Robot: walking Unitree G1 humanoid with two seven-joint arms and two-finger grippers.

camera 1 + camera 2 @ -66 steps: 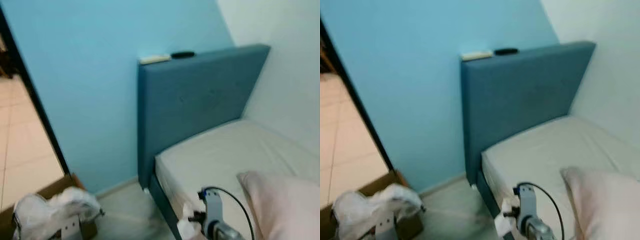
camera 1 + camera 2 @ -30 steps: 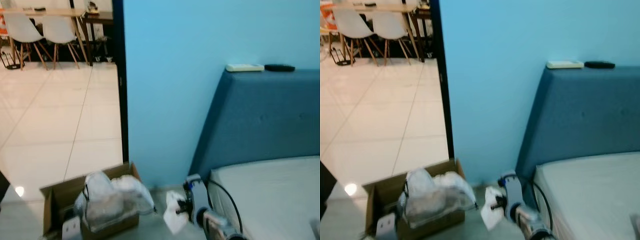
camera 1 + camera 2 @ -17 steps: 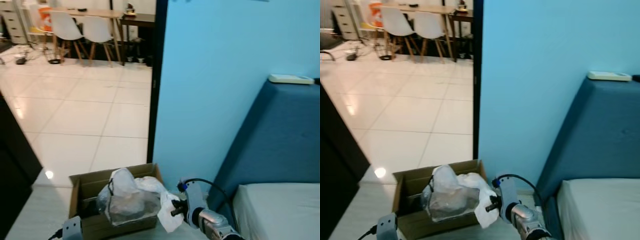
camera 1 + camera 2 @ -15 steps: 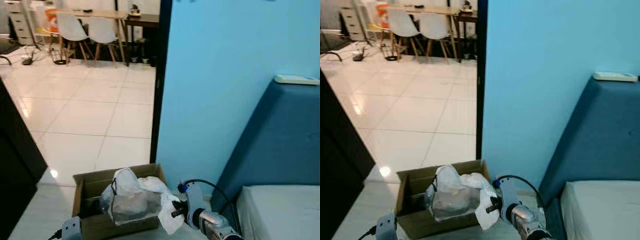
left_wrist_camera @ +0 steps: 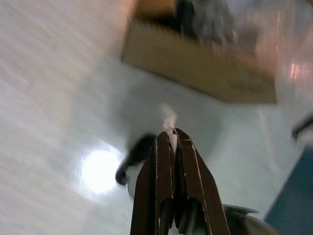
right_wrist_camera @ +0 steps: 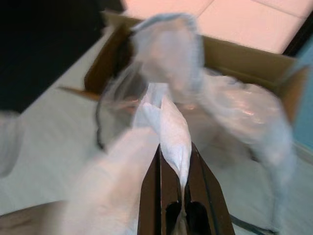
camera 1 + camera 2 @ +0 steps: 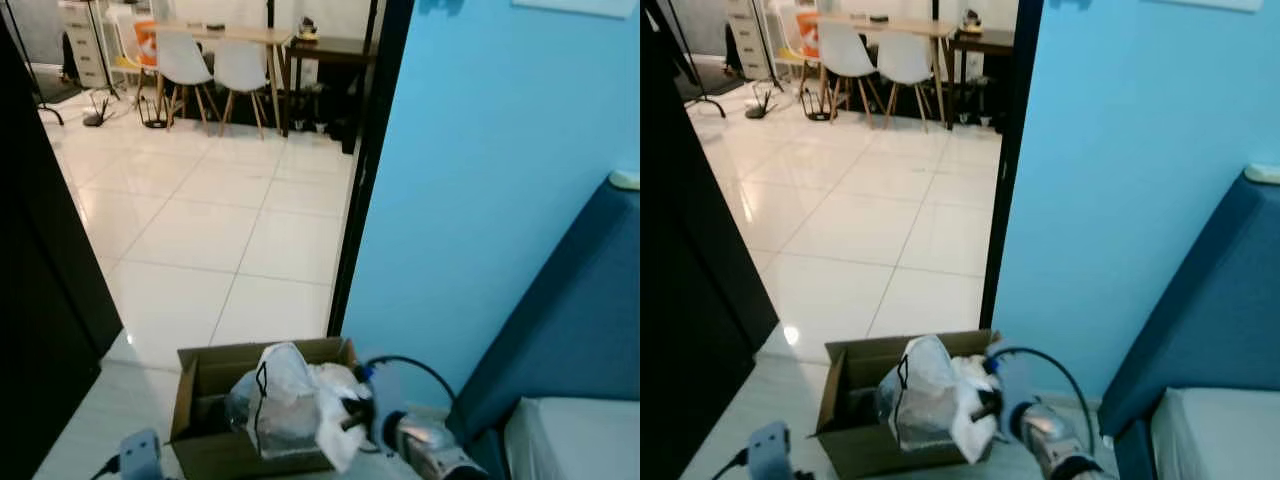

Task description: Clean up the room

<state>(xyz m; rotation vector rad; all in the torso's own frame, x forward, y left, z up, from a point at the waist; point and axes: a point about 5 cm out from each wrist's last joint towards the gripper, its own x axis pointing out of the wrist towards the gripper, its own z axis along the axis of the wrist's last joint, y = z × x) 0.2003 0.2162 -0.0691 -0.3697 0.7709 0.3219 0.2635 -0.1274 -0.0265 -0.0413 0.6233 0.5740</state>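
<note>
Holding item one: right tool [image 6: 176,147], fingers pinched on a crumpled white tissue [image 6: 168,122], which hangs just beside the near rim of the box, over the floor rather than the opening.

Item two: left tool [image 5: 174,139], low over the pale floor [image 5: 58,73], fingers pressed together with a tiny pale scrap at the tips; whether it grips anything cannot be told.

Item three: cardboard box [image 7: 200,375], open on the floor by the doorway, already packed with clear plastic bags [image 7: 275,400] that bulge above the rim.

Item four: blue bed headboard [image 7: 570,330] to the right, white mattress corner [image 7: 570,440] below it, blue wall [image 7: 480,170] behind.

Item five: tiled outer room with white chairs [image 7: 215,65] at a desk [image 7: 230,32].

Risk note: bags crowd the opening, so a tissue released from here would likely slide off the plastic or drop short onto the floor. Blur suggests the robot is in motion; releasing before steadying would worsen the aim.
</note>
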